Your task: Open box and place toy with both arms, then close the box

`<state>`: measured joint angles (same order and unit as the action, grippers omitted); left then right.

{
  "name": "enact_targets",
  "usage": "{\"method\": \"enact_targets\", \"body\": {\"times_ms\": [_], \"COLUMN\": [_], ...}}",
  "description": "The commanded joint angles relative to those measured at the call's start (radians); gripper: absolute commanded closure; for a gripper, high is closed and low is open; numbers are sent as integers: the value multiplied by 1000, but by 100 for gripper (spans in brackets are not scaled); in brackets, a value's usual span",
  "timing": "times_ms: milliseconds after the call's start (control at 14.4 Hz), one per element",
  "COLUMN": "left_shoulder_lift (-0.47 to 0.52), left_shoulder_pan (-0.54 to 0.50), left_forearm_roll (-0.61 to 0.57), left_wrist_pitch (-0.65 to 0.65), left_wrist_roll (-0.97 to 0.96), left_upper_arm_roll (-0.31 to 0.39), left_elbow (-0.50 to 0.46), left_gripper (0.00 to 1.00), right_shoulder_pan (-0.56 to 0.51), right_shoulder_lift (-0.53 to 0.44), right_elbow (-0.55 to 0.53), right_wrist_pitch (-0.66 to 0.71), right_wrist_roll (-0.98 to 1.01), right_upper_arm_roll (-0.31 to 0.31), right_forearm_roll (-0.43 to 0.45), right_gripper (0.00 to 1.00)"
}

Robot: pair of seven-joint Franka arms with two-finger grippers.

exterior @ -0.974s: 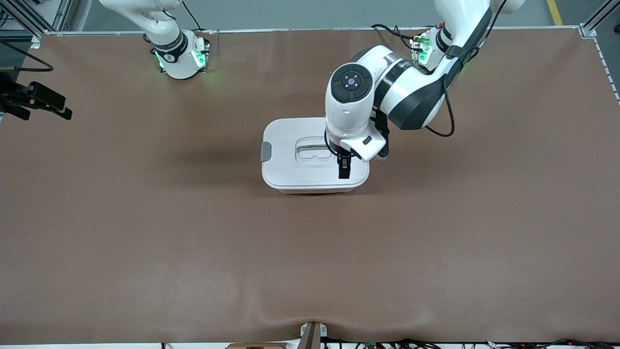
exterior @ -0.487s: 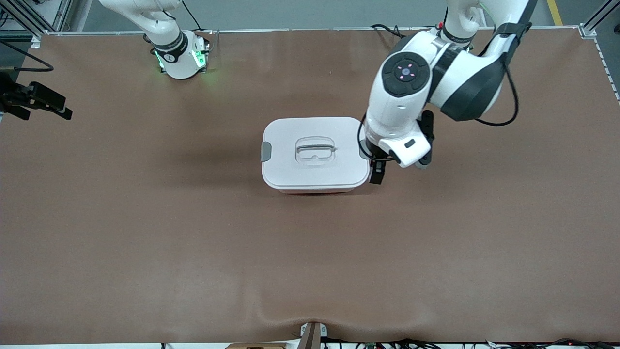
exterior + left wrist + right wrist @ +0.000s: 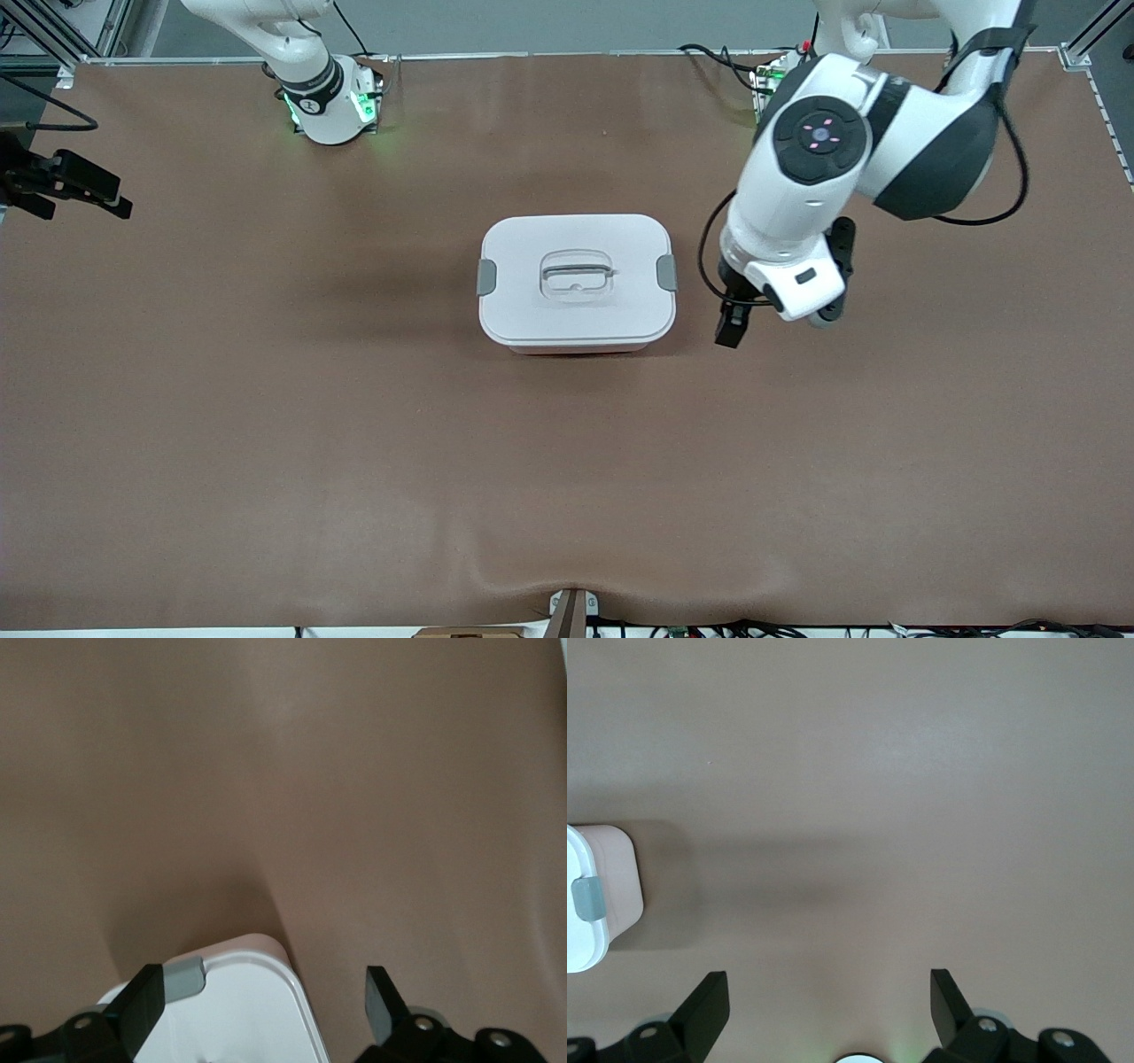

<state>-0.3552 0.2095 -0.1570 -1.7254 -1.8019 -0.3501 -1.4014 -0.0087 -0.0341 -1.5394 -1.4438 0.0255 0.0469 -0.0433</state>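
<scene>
One box (image 3: 576, 282) sits closed near the middle of the brown desk (image 3: 266, 425), white lid (image 3: 532, 239) seated, a grey clip (image 3: 486, 276) at the end toward the right arm and another clip (image 3: 667, 272) at the end toward the left arm. Left gripper (image 3: 730, 328): released, fingers spread, empty, hanging over bare desk just beside the box's left-arm end. Right gripper (image 3: 828, 997): released, fingers spread, empty, waiting over bare desk well apart from the box. Toy: not visible in any view.
</scene>
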Motion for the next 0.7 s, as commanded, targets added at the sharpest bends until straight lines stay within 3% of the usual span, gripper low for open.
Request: {"method": "enact_targets", "body": {"times_ms": [0, 626], "left_shoulder_lift": [36, 70], "left_shoulder_pan": [-54, -214], "left_forearm_roll": [31, 34], "left_wrist_pitch": [15, 72], "left_wrist_roll": [116, 511], "left_upper_arm_roll": [-9, -14], "left_elbow": [-10, -11], "left_gripper": [0, 0], "right_shoulder_pan": [-4, -4], "right_shoulder_lift": [0, 0], "right_elbow": [7, 5], "right_wrist_pitch": [9, 11], "right_wrist_roll": [-6, -6], "right_upper_arm_roll": [-4, -4], "right_forearm_roll": [-7, -7], "right_gripper": [0, 0]}}
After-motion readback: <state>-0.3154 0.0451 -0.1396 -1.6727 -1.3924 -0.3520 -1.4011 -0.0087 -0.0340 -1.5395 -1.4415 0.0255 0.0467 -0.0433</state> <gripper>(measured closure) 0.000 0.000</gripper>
